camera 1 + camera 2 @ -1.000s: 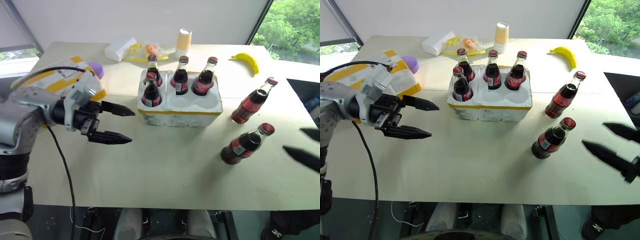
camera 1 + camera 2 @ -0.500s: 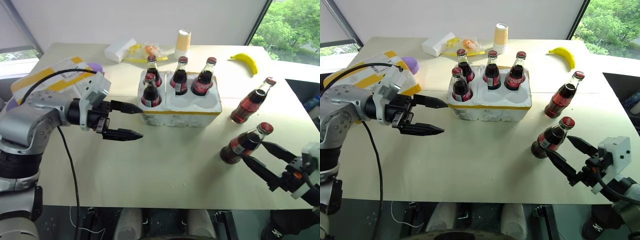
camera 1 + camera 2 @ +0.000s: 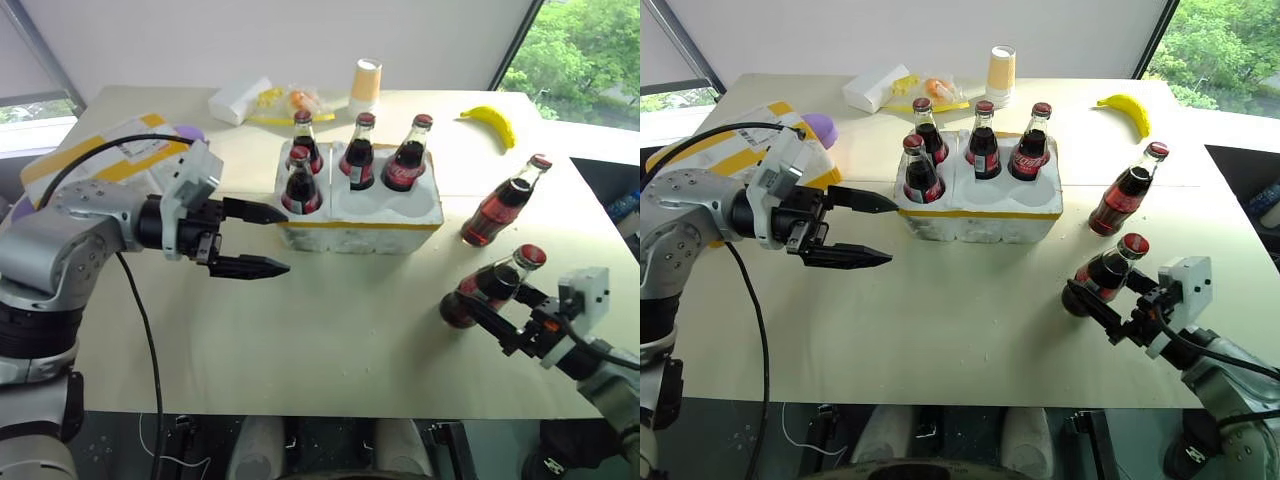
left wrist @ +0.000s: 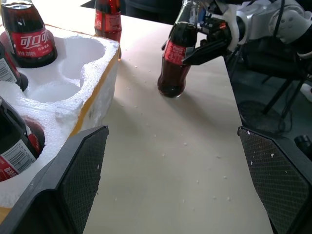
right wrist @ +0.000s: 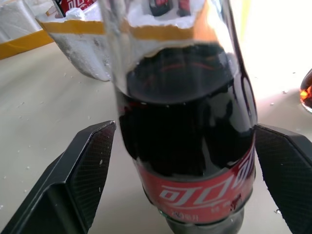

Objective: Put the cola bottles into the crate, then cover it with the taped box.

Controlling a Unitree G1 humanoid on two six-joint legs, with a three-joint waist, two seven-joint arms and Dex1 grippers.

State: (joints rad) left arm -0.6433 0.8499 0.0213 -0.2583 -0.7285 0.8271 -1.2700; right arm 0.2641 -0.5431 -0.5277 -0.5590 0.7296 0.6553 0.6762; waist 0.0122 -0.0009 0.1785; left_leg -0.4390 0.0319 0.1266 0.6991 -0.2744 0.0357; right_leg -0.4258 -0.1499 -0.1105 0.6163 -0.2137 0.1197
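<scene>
Four cola bottles (image 3: 358, 152) stood in the crate (image 3: 362, 213) on our bench (image 3: 330, 330), two more right of it. Our right claw (image 3: 1103, 299) straddled the nearer bottle (image 3: 1097, 277), fingers spread, not yet pressed on. Our left claw (image 3: 262, 238) hung spread beside the crate; the taped box (image 3: 105, 160) lay behind it.

6 dark cola bottles (image 3: 358, 152) with red caps; white crate (image 3: 360, 215) with yellow strip; yellow banana (image 3: 495, 122).
</scene>
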